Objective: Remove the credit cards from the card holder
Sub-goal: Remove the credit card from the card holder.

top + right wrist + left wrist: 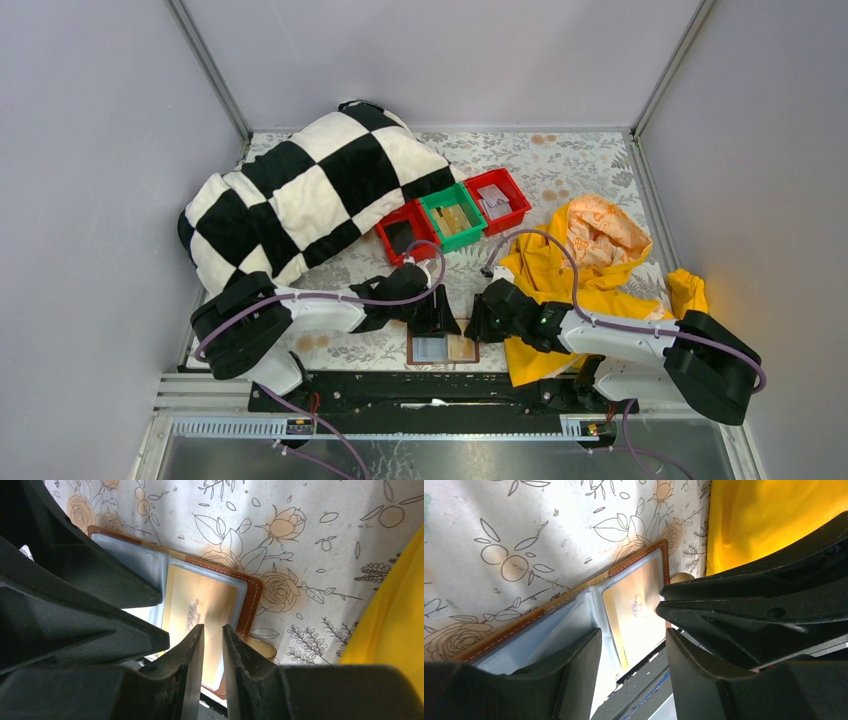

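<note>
The brown card holder [432, 349] lies open on the flowered cloth at the table's near edge, between my two grippers. A gold credit card [634, 611] [200, 605] sits in its right pocket, and the left pocket [554, 635] looks pale grey. My left gripper [437, 318] [634, 647] hangs over the holder's far half, its jaws wide apart around the gold card's end without touching it. My right gripper [487, 318] [213, 632] stands over the same card, jaws a narrow slit apart with nothing between them. The holder's brown border [252, 597] shows beside it.
Behind the holder stand a red bin [408, 235], a green bin [453, 217] with a tan card, and a second red bin [497, 200] with a grey card. A black-and-white checkered blanket [300, 190] fills the back left. A yellow garment [585, 275] lies at the right.
</note>
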You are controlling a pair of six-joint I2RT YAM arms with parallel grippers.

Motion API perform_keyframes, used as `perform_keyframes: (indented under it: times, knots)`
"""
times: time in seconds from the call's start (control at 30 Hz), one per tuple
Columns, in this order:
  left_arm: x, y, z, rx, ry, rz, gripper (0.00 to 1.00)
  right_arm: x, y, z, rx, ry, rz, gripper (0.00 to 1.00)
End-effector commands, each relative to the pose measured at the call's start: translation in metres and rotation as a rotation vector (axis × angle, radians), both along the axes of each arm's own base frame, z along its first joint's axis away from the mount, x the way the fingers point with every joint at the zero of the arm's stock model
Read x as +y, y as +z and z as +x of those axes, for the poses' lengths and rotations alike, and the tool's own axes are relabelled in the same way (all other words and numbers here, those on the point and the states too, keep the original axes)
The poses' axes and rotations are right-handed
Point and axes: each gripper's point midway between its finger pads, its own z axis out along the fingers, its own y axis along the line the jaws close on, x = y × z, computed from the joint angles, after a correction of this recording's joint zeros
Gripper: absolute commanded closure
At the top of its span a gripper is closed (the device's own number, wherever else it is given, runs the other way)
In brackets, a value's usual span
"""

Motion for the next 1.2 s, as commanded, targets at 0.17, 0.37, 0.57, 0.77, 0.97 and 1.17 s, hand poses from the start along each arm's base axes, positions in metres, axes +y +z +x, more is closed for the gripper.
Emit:
perform_keyframes:
  times: [0.17,0.37,0.57,0.77,0.97,1.17]
  knots:
    - [0.016,-0.011,-0.005,0.005,-0.004,0.047,0.5,-0.006,0.012,0.008,-0.048,-0.048,-0.012,0.72]
    - [0.015,-0.013,-0.007,0.017,-0.012,0.038,0.5,-0.003,0.004,0.002,-0.02,-0.028,-0.002,0.72]
    - [0.013,-0.015,-0.01,0.031,-0.017,0.021,0.55,0.006,0.008,0.004,-0.029,-0.017,0.046,0.74]
    - [0.011,-0.014,-0.012,0.043,-0.011,-0.006,0.6,0.005,0.006,0.002,-0.024,-0.014,0.044,0.76]
    - [0.009,-0.013,-0.012,0.049,-0.005,-0.024,0.68,0.007,0.0,-0.001,-0.001,-0.01,0.046,0.78]
    - [0.008,-0.011,-0.011,0.047,0.006,-0.036,0.77,0.003,-0.009,-0.002,0.011,-0.024,0.03,0.79]
